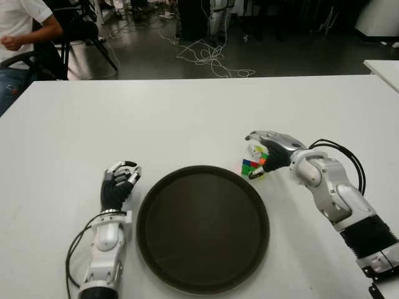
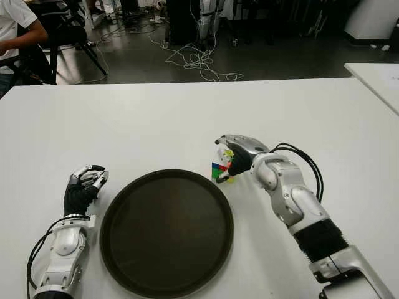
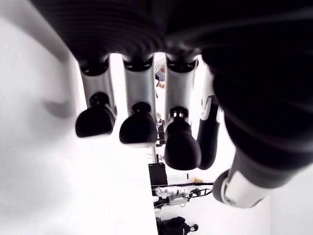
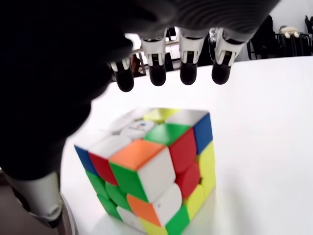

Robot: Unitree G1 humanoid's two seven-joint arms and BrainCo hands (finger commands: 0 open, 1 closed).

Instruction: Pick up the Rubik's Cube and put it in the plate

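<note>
Table (image 1: 199, 112) first: one broad white top fills your view, and the corner of a second white table (image 1: 383, 68) shows at the far right. Behind it lies a dark floor with a tangle of white cables (image 1: 209, 56), and a seated person (image 1: 22, 34) in a white shirt is at the far left edge.

Count with me, biggest down. One plate (image 1: 202, 227), dark and round, sits close to you at centre, nothing in it. Two hands. One Rubik's Cube (image 1: 254, 163), standing on the table just beside the plate's far right rim, outside it.

Your right hand (image 1: 269, 152) is arched over the cube from the right. In the right wrist view the four fingers (image 4: 188, 58) hang spread above and beyond the cube, clear of it, with the thumb low beside it; nothing is gripping.

Your left hand (image 1: 118, 184) shows just left of the plate, fingers curled loosely inward and holding nothing.
</note>
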